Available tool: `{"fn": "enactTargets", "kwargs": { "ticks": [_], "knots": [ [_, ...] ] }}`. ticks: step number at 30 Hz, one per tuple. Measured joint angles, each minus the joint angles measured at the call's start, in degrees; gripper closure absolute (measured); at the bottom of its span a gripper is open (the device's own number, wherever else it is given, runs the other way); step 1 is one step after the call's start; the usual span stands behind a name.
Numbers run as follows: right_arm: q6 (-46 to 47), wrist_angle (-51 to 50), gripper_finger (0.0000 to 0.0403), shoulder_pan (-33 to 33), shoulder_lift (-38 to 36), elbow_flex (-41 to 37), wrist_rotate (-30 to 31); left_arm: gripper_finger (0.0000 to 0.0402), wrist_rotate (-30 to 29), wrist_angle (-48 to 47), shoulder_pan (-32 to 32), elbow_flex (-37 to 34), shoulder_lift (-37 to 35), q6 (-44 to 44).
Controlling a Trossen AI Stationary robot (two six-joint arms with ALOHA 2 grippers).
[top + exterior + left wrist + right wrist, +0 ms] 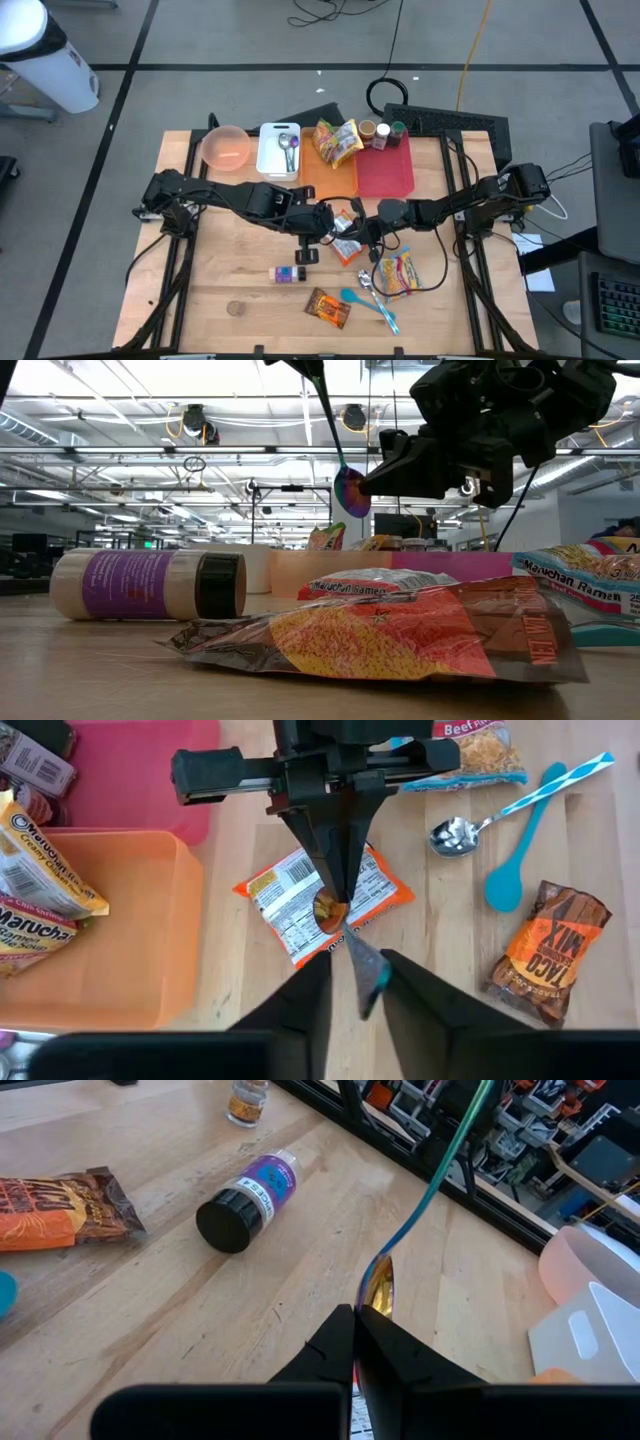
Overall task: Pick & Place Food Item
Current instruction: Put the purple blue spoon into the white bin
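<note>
An iridescent spoon [349, 492] hangs between my two grippers over the table's middle, bowl down and handle up. My left gripper [357, 990] is closing on its handle end. My right gripper [362, 1330] is shut on its bowl; it also shows in the low view [375, 478]. An orange ramen packet [320, 895] lies flat on the table below them. A taco mix packet [328, 308], a second ramen packet [397, 272] and a purple-labelled jar [290, 273] on its side lie nearer the front edge. My left gripper is closing on the spoon's handle near its free end [366, 972] between its two fingers. The spoon is clear of the table and slants down away from the fingers. My right gripper pinches the spoon's bowl [378, 1288] between its two fingertips, coming level from the table's right. The handle [440, 1170] rises away from the fingers toward my left gripper.
An orange tray [322, 178] with a ramen packet [338, 142], a red tray [385, 172], a pink bowl [225, 147] and a white container [270, 152] stand along the far edge. A blue spoon [368, 305] and a metal spoon [368, 283] lie at the front.
</note>
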Motion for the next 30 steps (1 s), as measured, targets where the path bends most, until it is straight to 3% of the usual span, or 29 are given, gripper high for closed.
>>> {"fn": "enactTargets", "kwargs": {
  "ticks": [8, 18, 25, 30],
  "knots": [
    [-0.08, 0.0, 0.0402, 0.0, 0.0, 0.0, -0.15, 0.0392, 2.03, 0.0, -0.04, 0.0, 0.0, 2.45],
    [-0.16, 0.62, 0.0395, 0.0, 0.02, -0.04, 0.06, 0.0394, 1.88, -0.11, -0.04, 0.0, 0.0, 4.66],
    [2.01, 2.44, 0.0332, 0.02, 0.0, -0.02, 0.2, 0.0395, 0.28, -2.53, 0.0, -0.07, 0.02, 4.63],
    [2.62, 2.49, 0.0262, 0.02, 0.0, -0.02, 1.58, 0.0396, -4.95, -6.88, -0.34, -0.07, 0.01, 4.31]
  ]
}}
